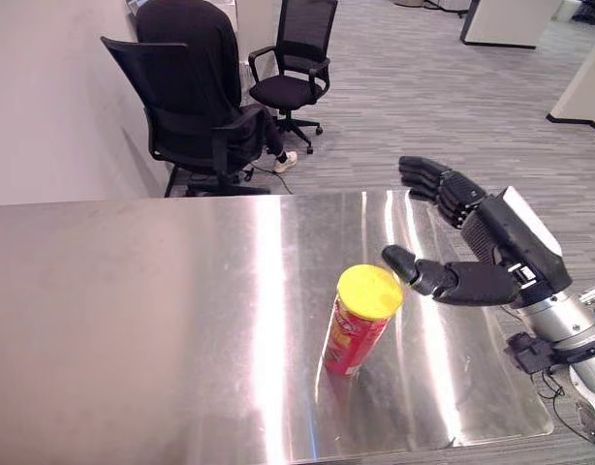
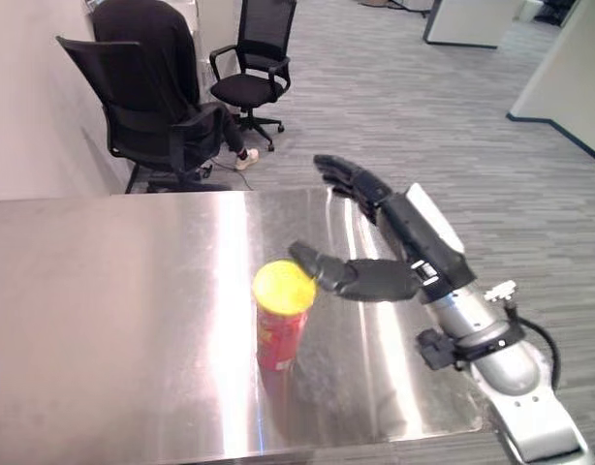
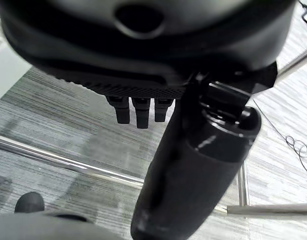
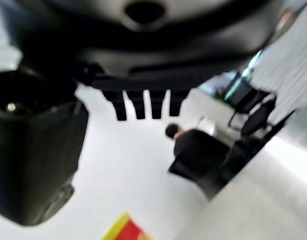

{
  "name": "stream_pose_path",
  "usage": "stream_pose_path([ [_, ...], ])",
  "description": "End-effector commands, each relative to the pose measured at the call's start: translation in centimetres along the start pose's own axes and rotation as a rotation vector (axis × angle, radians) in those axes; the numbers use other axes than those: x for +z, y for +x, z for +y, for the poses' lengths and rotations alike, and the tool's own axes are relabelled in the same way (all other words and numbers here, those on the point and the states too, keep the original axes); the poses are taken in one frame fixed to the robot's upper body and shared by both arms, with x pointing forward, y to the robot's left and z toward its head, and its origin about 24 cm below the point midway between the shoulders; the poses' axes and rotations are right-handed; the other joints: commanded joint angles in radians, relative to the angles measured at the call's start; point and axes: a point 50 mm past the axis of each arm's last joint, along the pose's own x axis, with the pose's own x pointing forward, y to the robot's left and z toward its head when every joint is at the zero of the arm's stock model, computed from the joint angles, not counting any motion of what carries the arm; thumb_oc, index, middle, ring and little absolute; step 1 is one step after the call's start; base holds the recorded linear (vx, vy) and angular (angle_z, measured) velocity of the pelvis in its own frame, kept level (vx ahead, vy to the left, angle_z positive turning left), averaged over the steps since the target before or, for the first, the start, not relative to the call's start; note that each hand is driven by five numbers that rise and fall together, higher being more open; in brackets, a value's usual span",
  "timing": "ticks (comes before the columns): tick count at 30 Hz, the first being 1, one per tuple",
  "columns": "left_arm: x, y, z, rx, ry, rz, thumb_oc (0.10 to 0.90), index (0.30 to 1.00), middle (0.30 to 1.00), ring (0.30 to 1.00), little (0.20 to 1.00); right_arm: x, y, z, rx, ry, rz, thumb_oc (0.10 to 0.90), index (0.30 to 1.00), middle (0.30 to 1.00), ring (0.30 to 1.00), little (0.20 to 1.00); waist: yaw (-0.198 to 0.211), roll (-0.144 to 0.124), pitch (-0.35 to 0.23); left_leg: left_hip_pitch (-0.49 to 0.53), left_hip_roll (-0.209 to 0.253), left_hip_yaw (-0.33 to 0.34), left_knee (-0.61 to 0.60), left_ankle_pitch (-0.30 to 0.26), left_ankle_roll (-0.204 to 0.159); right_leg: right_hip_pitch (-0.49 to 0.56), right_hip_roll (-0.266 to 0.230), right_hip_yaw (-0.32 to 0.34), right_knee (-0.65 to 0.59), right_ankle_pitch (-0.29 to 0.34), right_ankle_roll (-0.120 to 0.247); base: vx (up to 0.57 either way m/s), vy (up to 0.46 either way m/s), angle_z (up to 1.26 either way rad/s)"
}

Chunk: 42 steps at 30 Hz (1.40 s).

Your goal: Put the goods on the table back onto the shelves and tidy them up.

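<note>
The red chip canister (image 1: 358, 334) with its yellow lid (image 1: 369, 290) stands upright on the steel table (image 1: 133, 320), just off the thumb side of the right hand (image 1: 472, 247). That hand hovers spread wide — thumb tip close to the lid's rim, fingers stretched past it, nothing held. To grip well, I'd judge the hand should drop lower so thumb and fingers bracket the red body, not the lid — then close squarely, since a tall can tips easily. The left hand (image 3: 143, 60) hangs over the floor, fingers relaxed.
</note>
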Motion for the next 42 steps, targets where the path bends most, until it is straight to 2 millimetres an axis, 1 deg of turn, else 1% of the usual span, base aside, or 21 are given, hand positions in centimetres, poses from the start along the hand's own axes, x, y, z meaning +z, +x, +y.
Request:
stream_pose_path([
  [1, 4.2, 1.6, 2.2, 0.068, -0.013, -0.146, 0.8, 0.9, 0.9, 0.9, 0.9, 3.8, 0.6, -1.1, -0.087, -0.016, -0.236, 0.8, 0.9, 0.9, 0.9, 0.9, 0.001, -0.015, -0.05, -0.077, 0.005, -0.014, -0.042, 0.07, -0.05, 0.046, -0.014, -0.001, -0.019, -0.006, 0.037, 0.0, 0.0, 0.0],
  [10, 3.9, 1.5, 2.2, 0.07, -0.033, -0.135, 0.8, 0.9, 0.9, 0.9, 0.9, 5.6, 0.7, -1.9, -0.11, -0.016, -0.33, 0.8, 0.9, 0.9, 0.9, 0.9, -0.011, -0.017, -0.057, -0.068, 0.008, -0.004, -0.05, 0.069, -0.05, 0.037, -0.014, 0.01, -0.018, 0.0, 0.038, -0.02, 0.006, -0.04],
  [17, 3.5, 1.5, 2.2, 0.063, -0.017, -0.126, 0.8, 0.9, 0.9, 0.9, 0.9, 6.2, 0.3, -1.8, -0.078, -0.073, -0.317, 0.8, 0.9, 0.9, 0.9, 0.9, -0.023, -0.015, -0.061, -0.07, 0.019, 0.002, -0.071, 0.104, -0.063, 0.026, -0.005, 0.012, -0.007, -0.001, 0.036, -0.05, -0.016, 0.0],
  [21, 3.2, 1.3, 1.9, 0.055, -0.009, -0.118, 0.8, 0.9, 0.9, 0.9, 0.9, 6.3, -0.1, -2.2, -0.092, -0.113, -0.301, 0.8, 0.9, 0.9, 0.9, 0.9, -0.028, -0.009, -0.058, -0.079, 0.038, -0.005, -0.087, 0.147, -0.082, 0.017, 0.013, 0.009, -0.002, -0.003, 0.029, -0.11, -0.039, 0.01],
  [22, 3.5, 1.4, 2.0, 0.053, 0.013, -0.132, 0.8, 0.9, 0.9, 0.9, 0.9, 6.4, -0.2, -2.4, -0.11, -0.122, -0.31, 0.8, 0.9, 0.9, 0.9, 0.9, -0.02, -0.005, -0.05, -0.101, 0.052, -0.015, -0.086, 0.2, -0.1, 0.014, 0.022, 0.007, -0.005, 0.004, 0.029, -0.15, -0.042, 0.01],
  [25, 3.8, 1.4, 2.4, 0.06, 0.044, -0.153, 0.8, 0.9, 0.9, 0.9, 0.9, 6.6, 0.0, -3.0, -0.155, -0.149, -0.335, 0.8, 0.9, 0.9, 0.9, 0.9, -0.015, -0.002, -0.033, -0.124, 0.07, -0.033, -0.092, 0.235, -0.118, 0.006, 0.033, 0.001, -0.007, 0.011, 0.027, -0.2, -0.044, 0.06],
  [26, 4.1, 1.5, 2.8, 0.067, 0.072, -0.17, 0.8, 0.9, 0.9, 0.9, 0.9, 6.5, 0.2, -3.3, -0.2, -0.162, -0.346, 0.8, 0.9, 0.9, 0.9, 0.9, -0.007, -0.01, -0.021, -0.128, 0.063, -0.041, -0.063, 0.187, -0.101, -0.006, 0.023, -0.002, 0.001, 0.016, 0.028, -0.34, -0.051, 0.07],
  [27, 4.3, 1.6, 3.1, 0.08, 0.074, -0.173, 0.8, 0.9, 0.9, 0.9, 0.9, 6.5, 0.4, -3.4, -0.218, -0.161, -0.357, 0.8, 0.9, 0.9, 0.9, 0.9, -0.007, -0.026, -0.011, -0.137, 0.052, -0.036, 0.008, 0.116, -0.072, -0.015, 0.007, -0.009, 0.004, 0.027, 0.027, -0.38, -0.055, 0.11],
  [28, 4.5, 1.7, 3.4, 0.093, 0.065, -0.175, 0.8, 0.9, 0.9, 0.9, 0.9, 6.6, 0.5, -3.5, -0.229, -0.167, -0.366, 0.8, 0.9, 0.9, 0.9, 0.9, -0.013, -0.037, -0.005, -0.134, 0.045, -0.018, 0.057, 0.069, -0.055, -0.027, -0.007, -0.02, 0.005, 0.04, 0.025, -0.34, -0.023, 0.19],
  [29, 5.0, 1.9, 3.7, 0.108, 0.063, -0.178, 0.8, 0.9, 0.9, 0.9, 0.9, 6.6, 0.7, -4.0, -0.276, -0.176, -0.381, 0.8, 0.9, 0.9, 0.9, 0.9, -0.036, -0.051, -0.006, -0.097, 0.039, 0.027, 0.155, -0.053, -0.047, -0.043, -0.032, -0.025, 0.004, 0.061, 0.029, -0.28, 0.025, 0.23],
  [30, 5.2, 2.0, 3.7, 0.106, 0.067, -0.182, 0.8, 0.9, 0.9, 0.9, 0.9, 6.5, 0.7, -4.2, -0.301, -0.17, -0.384, 0.8, 0.9, 0.9, 0.9, 0.9, -0.042, -0.054, -0.006, -0.079, 0.038, 0.045, 0.212, -0.114, -0.038, -0.047, -0.041, -0.032, 0.0, 0.069, 0.032, -0.24, 0.062, 0.31],
  [33, 5.9, 2.0, 3.2, 0.077, 0.103, -0.214, 0.8, 0.9, 0.9, 0.9, 0.9, 6.4, 0.5, -5.0, -0.358, -0.188, -0.381, 0.8, 0.9, 0.9, 0.9, 0.9, -0.066, -0.049, -0.018, -0.004, 0.019, 0.057, 0.323, -0.237, -0.03, -0.072, -0.057, -0.066, -0.02, 0.1, 0.042, -0.16, 0.119, 0.18],
  [34, 6.0, 2.0, 3.1, 0.069, 0.106, -0.221, 0.8, 0.9, 0.9, 0.9, 0.9, 6.3, 0.3, -5.2, -0.371, -0.2, -0.373, 0.8, 0.9, 0.9, 0.9, 0.9, -0.076, -0.045, -0.023, 0.024, 0.013, 0.054, 0.339, -0.257, -0.029, -0.085, -0.061, -0.077, -0.022, 0.107, 0.043, -0.09, 0.091, 0.42],
  [35, 6.1, 2.0, 3.1, 0.068, 0.107, -0.223, 0.8, 0.9, 0.9, 0.9, 0.9, 6.3, 0.3, -5.2, -0.371, -0.203, -0.372, 0.8, 0.9, 0.9, 0.9, 0.9, -0.078, -0.042, -0.022, 0.021, 0.015, 0.049, 0.345, -0.263, -0.029, -0.083, -0.06, -0.081, -0.022, 0.106, 0.045, -0.12, 0.188, 0.57],
  [36, 6.5, 2.1, 2.9, 0.056, 0.111, -0.238, 0.8, 0.9, 0.9, 0.9, 0.9, 6.0, 0.1, -5.7, -0.397, -0.221, -0.349, 0.8, 0.9, 0.9, 0.9, 0.9, -0.099, -0.032, -0.03, 0.066, -0.005, 0.035, 0.354, -0.298, -0.028, -0.105, -0.068, -0.097, -0.017, 0.117, 0.049, -0.12, 0.216, 0.56],
  [37, 6.8, 2.1, 2.8, 0.052, 0.111, -0.247, 0.8, 0.9, 0.9, 0.9, 0.9, 6.0, -0.1, -5.8, -0.405, -0.234, -0.339, 0.8, 0.9, 0.9, 0.9, 0.9, -0.111, -0.025, -0.03, 0.079, -0.018, 0.024, 0.34, -0.322, -0.026, -0.115, -0.072, -0.107, -0.009, 0.12, 0.053, -0.15, 0.298, 0.55],
  [38, 7.2, 2.1, 2.8, 0.046, 0.113, -0.261, 0.8, 0.9, 0.9, 0.9, 0.9, 6.0, -0.3, -5.9, -0.415, -0.25, -0.33, 0.8, 0.9, 0.9, 0.9, 0.9, -0.135, -0.02, -0.034, 0.103, -0.035, 0.027, 0.297, -0.357, -0.014, -0.13, -0.081, -0.12, 0.008, 0.128, 0.062, -0.06, 0.18, 0.84],
  [39, 7.3, 2.1, 2.7, 0.043, 0.113, -0.263, 0.8, 0.9, 0.9, 0.9, 0.9, 6.1, -0.4, -5.9, -0.414, -0.252, -0.328, 0.8, 0.9, 0.9, 0.9, 0.9, -0.137, -0.02, -0.036, 0.11, -0.043, 0.026, 0.283, -0.357, -0.007, -0.13, -0.088, -0.123, 0.014, 0.127, 0.068, -0.09, 0.219, 0.96],
  [40, 7.5, 2.1, 2.6, 0.037, 0.121, -0.274, 0.8, 0.9, 0.9, 0.9, 0.9, 5.9, -0.7, -6.1, -0.43, -0.257, -0.316, 0.8, 0.9, 0.9, 0.9, 0.9, -0.148, -0.015, -0.034, 0.125, -0.06, 0.042, 0.233, -0.369, 0.0, -0.146, -0.103, -0.128, 0.03, 0.138, 0.078, -0.11, 0.255, 1.08],
  [41, 7.8, 2.1, 2.5, 0.029, 0.119, -0.284, 0.8, 0.9, 0.9, 0.9, 0.9, 5.9, -0.9, -6.3, -0.45, -0.265, -0.313, 0.8, 0.9, 0.9, 0.9, 0.9, -0.157, -0.012, -0.038, 0.138, -0.088, 0.05, 0.163, -0.361, 0.007, -0.165, -0.12, -0.128, 0.049, 0.155, 0.092, -0.33, 0.532, 0.85],
  [42, 7.6, 2.1, 2.4, 0.018, 0.137, -0.279, 0.8, 0.9, 0.9, 0.9, 0.9, 5.4, -1.2, -6.2, -0.492, -0.257, -0.295, 0.8, 0.9, 0.9, 0.9, 0.9, -0.171, -0.01, -0.024, 0.193, -0.166, 0.052, -0.016, -0.327, 0.031, -0.244, -0.172, -0.109, 0.12, 0.213, 0.148, -0.33, 0.499, 0.71],
])
